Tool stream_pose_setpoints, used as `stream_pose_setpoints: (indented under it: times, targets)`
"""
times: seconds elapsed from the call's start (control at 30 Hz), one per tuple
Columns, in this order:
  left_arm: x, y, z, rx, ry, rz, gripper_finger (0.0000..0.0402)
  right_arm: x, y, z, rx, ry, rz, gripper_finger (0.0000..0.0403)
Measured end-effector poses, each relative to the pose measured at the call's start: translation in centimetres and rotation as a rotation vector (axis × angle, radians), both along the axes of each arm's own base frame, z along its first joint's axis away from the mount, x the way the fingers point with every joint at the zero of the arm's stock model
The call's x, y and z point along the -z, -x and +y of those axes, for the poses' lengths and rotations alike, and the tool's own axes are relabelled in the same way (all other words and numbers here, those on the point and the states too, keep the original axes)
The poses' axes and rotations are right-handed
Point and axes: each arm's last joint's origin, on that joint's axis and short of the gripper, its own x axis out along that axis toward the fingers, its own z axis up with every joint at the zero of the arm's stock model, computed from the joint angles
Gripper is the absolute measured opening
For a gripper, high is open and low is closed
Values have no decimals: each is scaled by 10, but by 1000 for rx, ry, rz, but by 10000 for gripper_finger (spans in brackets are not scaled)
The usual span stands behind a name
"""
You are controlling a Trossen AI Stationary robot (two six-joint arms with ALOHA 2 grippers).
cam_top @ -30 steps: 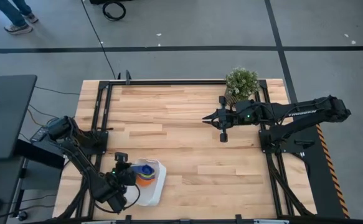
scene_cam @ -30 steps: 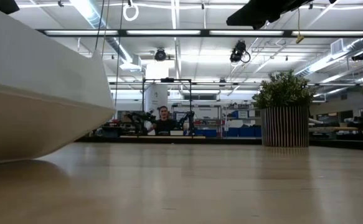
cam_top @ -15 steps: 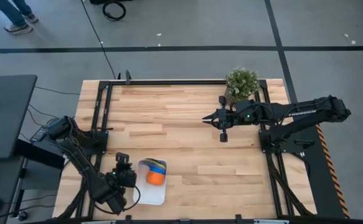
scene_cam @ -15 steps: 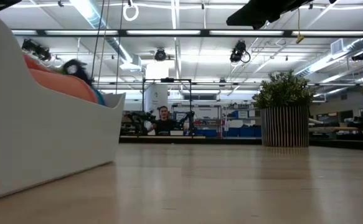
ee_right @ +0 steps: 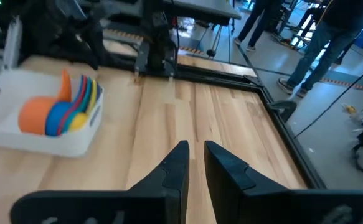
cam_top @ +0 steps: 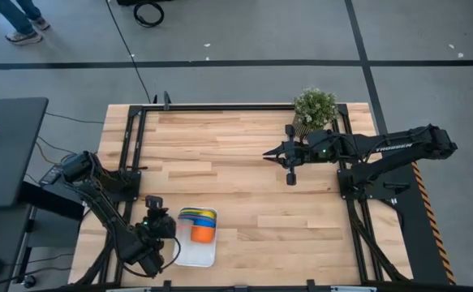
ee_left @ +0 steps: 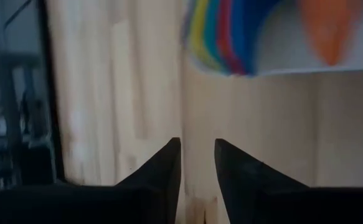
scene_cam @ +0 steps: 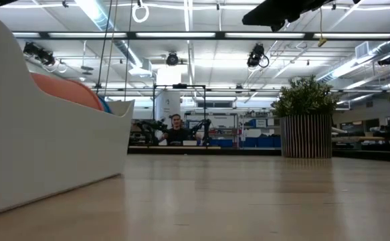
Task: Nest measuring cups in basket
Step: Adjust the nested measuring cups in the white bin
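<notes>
The white basket [cam_top: 181, 253] lies flat on the table near its front edge, left of the middle. The measuring cups [cam_top: 199, 227] sit nested in it, the orange one [ee_right: 37, 115] at the near end and their coloured handles [ee_left: 221, 37] fanned toward the far rim. My left gripper [cam_top: 165, 229] hovers just left of the basket, slanting down; in its wrist view the fingers [ee_left: 197, 149] stand slightly apart over bare wood, the basket's wall [ee_left: 293, 62] beyond them. My right gripper [cam_top: 268, 152] waits high at the far right, open by a narrow gap [ee_right: 195, 149], holding nothing.
A potted plant [cam_top: 315, 109] stands at the far right behind my right arm, also in the low view [scene_cam: 306, 127]. Black frame rails [cam_top: 131, 162] run along the table's left, far and right edges. People stand in the room beyond [ee_right: 330, 31]. Bare wood lies between basket and plant.
The basket, tipped up on one long side a second ago with my left gripper at its raised left rim, has dropped flat onto the table, and the nested cups now lie on their sides. My left gripper has risen slightly beside the basket.
</notes>
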Motion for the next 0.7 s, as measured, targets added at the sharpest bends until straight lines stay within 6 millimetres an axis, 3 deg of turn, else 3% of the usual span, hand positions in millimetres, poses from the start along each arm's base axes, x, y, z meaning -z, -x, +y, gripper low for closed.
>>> stream_pose_setpoints:
  times: [0.27,0.7]
  targets:
    - [-20,9,17,-236,28,-135,105,-5,-2,3,-60,-139,-55,57]
    - [-86,29,63,-460,324,-575,105,-17,-4,4,-80,-186,-192,57]
